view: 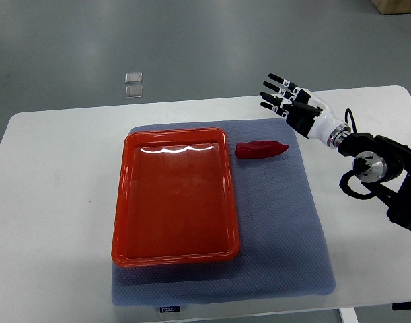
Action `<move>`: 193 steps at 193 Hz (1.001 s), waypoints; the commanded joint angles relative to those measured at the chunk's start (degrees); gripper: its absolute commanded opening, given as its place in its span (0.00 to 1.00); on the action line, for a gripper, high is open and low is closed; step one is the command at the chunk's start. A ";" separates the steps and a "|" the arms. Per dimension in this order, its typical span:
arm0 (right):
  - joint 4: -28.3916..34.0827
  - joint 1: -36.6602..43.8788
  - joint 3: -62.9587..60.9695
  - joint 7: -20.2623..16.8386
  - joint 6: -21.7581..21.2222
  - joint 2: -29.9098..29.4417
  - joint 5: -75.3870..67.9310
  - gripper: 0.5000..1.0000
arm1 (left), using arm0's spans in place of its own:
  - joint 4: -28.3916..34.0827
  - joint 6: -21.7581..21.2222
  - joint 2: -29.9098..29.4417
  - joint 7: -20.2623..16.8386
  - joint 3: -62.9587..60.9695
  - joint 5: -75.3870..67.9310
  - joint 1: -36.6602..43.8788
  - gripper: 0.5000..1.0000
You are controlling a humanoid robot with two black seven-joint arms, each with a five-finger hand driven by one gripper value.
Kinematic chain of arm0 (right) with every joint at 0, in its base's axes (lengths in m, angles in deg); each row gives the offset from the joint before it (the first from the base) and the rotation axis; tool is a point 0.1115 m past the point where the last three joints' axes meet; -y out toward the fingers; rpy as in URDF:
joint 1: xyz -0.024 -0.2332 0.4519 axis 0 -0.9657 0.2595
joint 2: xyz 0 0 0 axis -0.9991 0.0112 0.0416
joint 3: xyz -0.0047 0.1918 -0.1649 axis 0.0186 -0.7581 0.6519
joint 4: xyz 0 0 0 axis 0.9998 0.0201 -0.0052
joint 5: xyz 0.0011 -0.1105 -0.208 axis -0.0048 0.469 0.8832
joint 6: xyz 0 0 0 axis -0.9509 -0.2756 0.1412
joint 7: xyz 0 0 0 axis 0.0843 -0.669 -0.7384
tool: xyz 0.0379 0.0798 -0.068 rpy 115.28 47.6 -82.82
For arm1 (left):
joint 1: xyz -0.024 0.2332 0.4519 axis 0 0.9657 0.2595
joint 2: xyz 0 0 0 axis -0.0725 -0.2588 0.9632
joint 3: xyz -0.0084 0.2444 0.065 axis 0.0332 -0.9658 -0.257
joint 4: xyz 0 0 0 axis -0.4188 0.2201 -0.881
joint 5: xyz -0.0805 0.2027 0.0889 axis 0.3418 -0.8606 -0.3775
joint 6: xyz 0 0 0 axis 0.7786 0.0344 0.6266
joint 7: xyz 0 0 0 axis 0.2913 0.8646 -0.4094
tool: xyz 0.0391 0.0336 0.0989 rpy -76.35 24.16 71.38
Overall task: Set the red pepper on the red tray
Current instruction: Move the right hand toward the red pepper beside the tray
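Currently: right robot hand point(286, 99) over the far right part of the bench point(57, 202), fingers point(276, 79) spread and straight, gripping nothing, arm entering from the right edge. Red pepper point(261, 149) flat on the grey mat point(286, 229), near the mat's far edge, lengthwise toward the bench's right edge, pointed tip on that side. Just beside the red tray point(175, 195), off its far right corner, not on it; whether touching the tray's rim, cannot tell. Clear of the right robot hand too, which sits beyond and to the right of it. Red tray on the left half of the mat, long side running from far to near edge, inside bare and glossy. Mat spread over the middle of the white bench. Beyond the far edge, on the floor point(192, 40), two small clear squares point(134, 85) one behind the other.
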 commanded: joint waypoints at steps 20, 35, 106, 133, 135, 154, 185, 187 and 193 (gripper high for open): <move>-0.01 0.01 0.36 -0.01 -0.03 0.02 0.16 0.83 | -0.43 -0.34 0.00 -0.44 0.07 0.01 0.08 1.00; -0.01 0.01 0.71 -0.01 0.06 0.02 0.34 0.83 | -0.43 -0.25 0.00 -0.53 0.07 0.01 0.08 1.00; -0.01 0.63 1.06 -0.01 0.50 0.46 16.95 0.83 | 0.27 -0.25 0.00 -0.53 -0.11 0.01 -0.01 1.00; -0.10 2.04 1.06 0.43 0.59 1.69 28.55 0.83 | 0.19 -0.17 0.00 -0.53 0.07 0.01 0.08 1.00; -0.10 2.21 1.06 0.43 0.59 1.77 29.51 0.83 | 0.19 -0.17 0.00 -0.53 0.07 0.01 0.08 1.00; -0.10 3.71 1.24 0.51 1.29 1.86 37.16 0.83 | 0.27 -0.17 0.00 -0.53 -0.11 0.01 -0.01 1.00; -0.36 6.25 1.94 0.51 4.10 1.69 49.37 0.83 | 0.27 -0.17 0.00 -0.44 -0.02 0.01 -0.01 1.00; -0.45 6.43 2.20 0.51 4.10 1.69 50.07 0.83 | 0.27 -0.17 0.00 -0.53 -0.02 0.01 0.08 1.00; -0.53 7.04 3.17 0.51 4.19 1.69 52.01 0.83 | 0.19 -0.17 0.00 -0.44 -0.02 0.01 0.08 1.00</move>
